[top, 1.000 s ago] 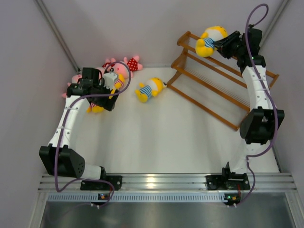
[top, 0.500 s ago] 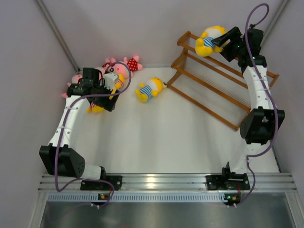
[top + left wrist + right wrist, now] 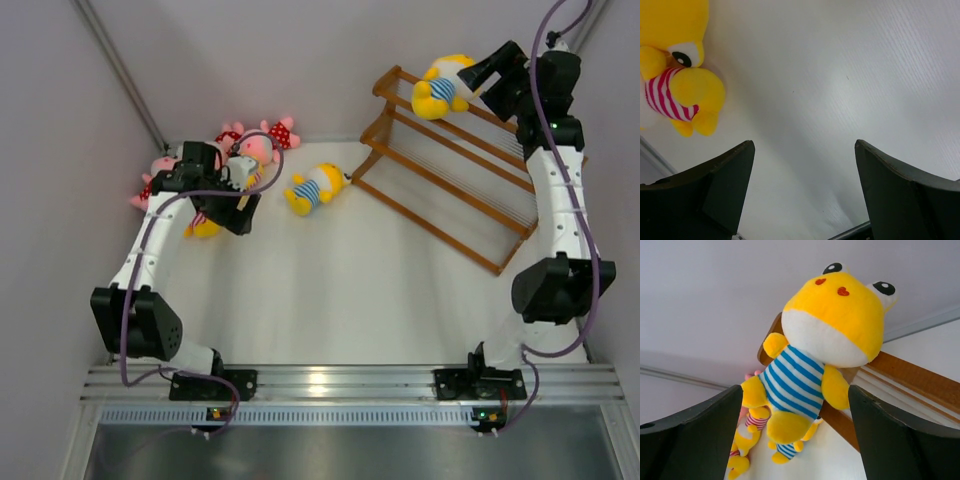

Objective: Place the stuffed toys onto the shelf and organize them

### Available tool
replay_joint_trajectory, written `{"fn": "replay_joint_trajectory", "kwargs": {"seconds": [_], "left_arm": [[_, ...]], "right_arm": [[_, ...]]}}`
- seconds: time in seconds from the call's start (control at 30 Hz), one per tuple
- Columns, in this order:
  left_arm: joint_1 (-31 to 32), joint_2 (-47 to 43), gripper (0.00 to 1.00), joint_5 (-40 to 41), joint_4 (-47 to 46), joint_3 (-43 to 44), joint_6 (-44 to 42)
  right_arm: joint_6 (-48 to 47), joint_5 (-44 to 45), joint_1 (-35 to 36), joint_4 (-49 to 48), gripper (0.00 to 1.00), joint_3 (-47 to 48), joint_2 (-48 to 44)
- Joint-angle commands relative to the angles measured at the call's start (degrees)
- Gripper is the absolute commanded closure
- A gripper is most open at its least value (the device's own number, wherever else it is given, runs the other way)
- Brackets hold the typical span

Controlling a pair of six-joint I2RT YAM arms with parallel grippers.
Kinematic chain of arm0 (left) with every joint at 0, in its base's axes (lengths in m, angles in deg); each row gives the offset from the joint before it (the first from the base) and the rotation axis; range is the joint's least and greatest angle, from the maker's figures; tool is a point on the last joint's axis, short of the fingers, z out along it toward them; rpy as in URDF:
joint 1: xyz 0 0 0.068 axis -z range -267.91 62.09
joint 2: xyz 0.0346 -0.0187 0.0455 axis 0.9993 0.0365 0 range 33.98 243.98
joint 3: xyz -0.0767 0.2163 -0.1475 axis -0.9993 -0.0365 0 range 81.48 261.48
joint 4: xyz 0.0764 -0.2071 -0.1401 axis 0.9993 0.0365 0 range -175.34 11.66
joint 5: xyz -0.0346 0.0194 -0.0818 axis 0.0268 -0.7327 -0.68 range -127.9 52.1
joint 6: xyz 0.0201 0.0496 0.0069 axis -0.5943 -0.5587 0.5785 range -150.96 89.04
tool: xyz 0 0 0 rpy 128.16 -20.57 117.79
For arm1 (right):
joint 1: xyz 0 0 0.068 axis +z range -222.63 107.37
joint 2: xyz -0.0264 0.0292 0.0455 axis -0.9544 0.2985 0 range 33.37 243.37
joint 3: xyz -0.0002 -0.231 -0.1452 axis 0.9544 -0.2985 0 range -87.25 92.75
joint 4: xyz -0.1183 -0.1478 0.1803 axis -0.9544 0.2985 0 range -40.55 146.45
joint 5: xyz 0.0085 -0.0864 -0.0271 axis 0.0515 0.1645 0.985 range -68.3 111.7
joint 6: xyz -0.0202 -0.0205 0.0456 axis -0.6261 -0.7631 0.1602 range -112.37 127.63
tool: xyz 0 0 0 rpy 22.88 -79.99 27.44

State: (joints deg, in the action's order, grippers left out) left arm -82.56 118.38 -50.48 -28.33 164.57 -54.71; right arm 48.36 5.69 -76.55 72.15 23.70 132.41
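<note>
**On the top step of the shelf (image 3: 450,190), one blue-shirt toy (image 3: 443,86) sits alone**

Next to that toy, the right hand (image 3: 482,75) is wide open and holds nothing. In its own camera, one of its fingers (image 3: 690,440) is on each side of the toy. They do not squeeze it. The toy rests on the wood by itself, with its head up and its legs hanging over the rail. It sits at the far end of the top step. I think that spot leaves room along the rail for more toys.

Over on the other side, the left hand (image 3: 238,208) hangs above the white surface (image 3: 330,290). It is open too, and empty. A pink-shirt toy (image 3: 680,75) lies just beside it, not between its fingers. I think this hand is coming down because that toy is the closest one to pick up.

Another yellow toy in blue stripes, the lying toy (image 3: 315,188), is flat on the surface between the left hand and the low end of the shelf. The pink toys (image 3: 262,140) in red dotted clothes are bunched at the back, close to the left arm.

Only one toy is on the shelf, so most of the job is not done. The rails are thin and the toys are soft. A toy could tip off if it is not set down straight.
</note>
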Motion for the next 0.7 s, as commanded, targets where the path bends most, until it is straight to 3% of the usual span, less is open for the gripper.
{"fn": "replay_joint_trajectory", "kwargs": {"seconds": [0.0,0.1,0.33,0.5,0.67], "left_arm": [[0.1,4.0,0.12,-4.5,-1.6,3.3,-1.5],[0.8,9.6,0.11,-4.7,-2.2,9.2,-1.1],[9.4,22.6,0.05,-1.6,-7.9,22.0,-1.0],[9.8,37.0,0.05,-1.3,-9.3,32.6,1.6],[9.9,44.3,0.05,-8.8,-9.3,38.1,4.1]], "right_arm": [[-4.3,1.6,-1.0,2.4,0.13,-0.4,-5.6],[-7.4,2.0,-0.6,2.2,0.14,-5.1,-10.5],[-15.1,5.2,1.2,2.5,0.15,-17.8,-23.8],[-17.2,4.2,1.5,2.2,0.15,-26.4,-31.2],[-18.1,0.9,2.1,3.3,0.15,-31.9,-35.3]]}}
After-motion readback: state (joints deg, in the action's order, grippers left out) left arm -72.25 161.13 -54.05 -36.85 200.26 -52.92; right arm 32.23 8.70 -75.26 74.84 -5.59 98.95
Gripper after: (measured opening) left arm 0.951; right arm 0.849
